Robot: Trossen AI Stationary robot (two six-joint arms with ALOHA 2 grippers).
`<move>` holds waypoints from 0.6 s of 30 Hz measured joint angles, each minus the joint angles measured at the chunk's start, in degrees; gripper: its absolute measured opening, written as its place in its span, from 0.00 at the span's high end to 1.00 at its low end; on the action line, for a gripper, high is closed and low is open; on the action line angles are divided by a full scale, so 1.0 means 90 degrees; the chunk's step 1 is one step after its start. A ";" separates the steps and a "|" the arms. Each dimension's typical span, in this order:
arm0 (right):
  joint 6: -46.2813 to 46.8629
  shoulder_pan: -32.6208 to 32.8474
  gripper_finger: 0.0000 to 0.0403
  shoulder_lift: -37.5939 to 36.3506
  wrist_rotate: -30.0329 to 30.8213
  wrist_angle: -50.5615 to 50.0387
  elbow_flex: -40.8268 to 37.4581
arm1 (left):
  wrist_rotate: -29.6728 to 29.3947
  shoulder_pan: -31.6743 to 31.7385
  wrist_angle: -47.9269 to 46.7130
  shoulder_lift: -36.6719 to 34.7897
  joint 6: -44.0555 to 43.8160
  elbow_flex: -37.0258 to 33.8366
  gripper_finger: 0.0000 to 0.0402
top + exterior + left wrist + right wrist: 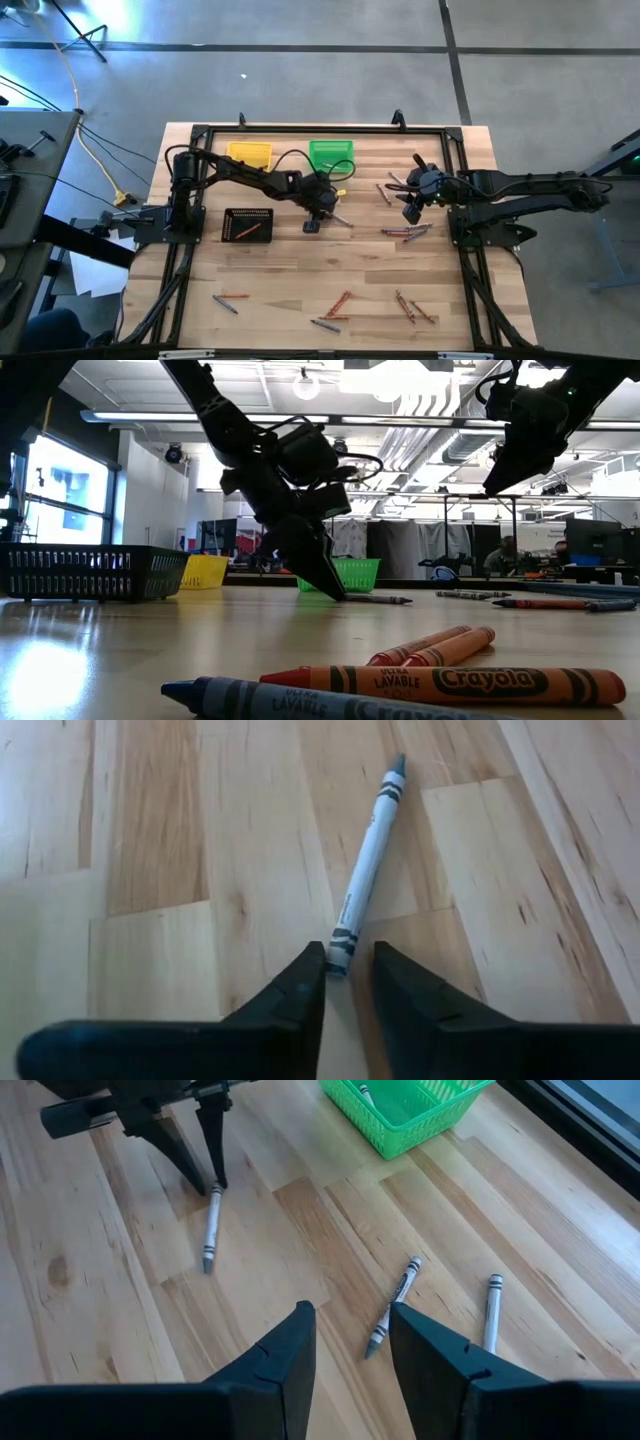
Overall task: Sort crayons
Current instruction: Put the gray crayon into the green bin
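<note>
A grey crayon (365,860) lies flat on the table, also seen in the high view (338,218) and the right wrist view (211,1230). My left gripper (349,958) is down at the crayon's blunt end with a narrow gap between its fingers, one on each side of that end. It also shows in the high view (313,226) and the low view (335,594). My right gripper (350,1320) hangs open above the table at the right (410,213), over two more grey crayons (393,1305), (490,1312), and holds nothing. My left gripper has one finger (305,985) against the side of the crayon's blunt end (341,948); the other finger stands a little apart from it. The fingers slant down at it, roughly along its length. The crayon lies flat on the table.
At the far side stand a yellow bin (250,153) and a green bin (331,153); a black bin (249,225) sits left of my left gripper. Loose crayons lie at the right (405,232), (390,188) and along the near edge (230,300), (335,305), (412,308).
</note>
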 joint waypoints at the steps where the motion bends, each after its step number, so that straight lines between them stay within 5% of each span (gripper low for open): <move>1: 0.0000 0.0000 0.69 0.0000 0.0000 -0.0002 0.0000 | 0.0000 -0.0014 0.0002 0.0000 0.0000 0.0000 0.85; 18: 0.0000 0.0000 0.69 0.0000 0.0000 0.0000 0.0000 | -0.0019 -0.0103 0.0150 0.0015 -0.0056 -0.0009 0.98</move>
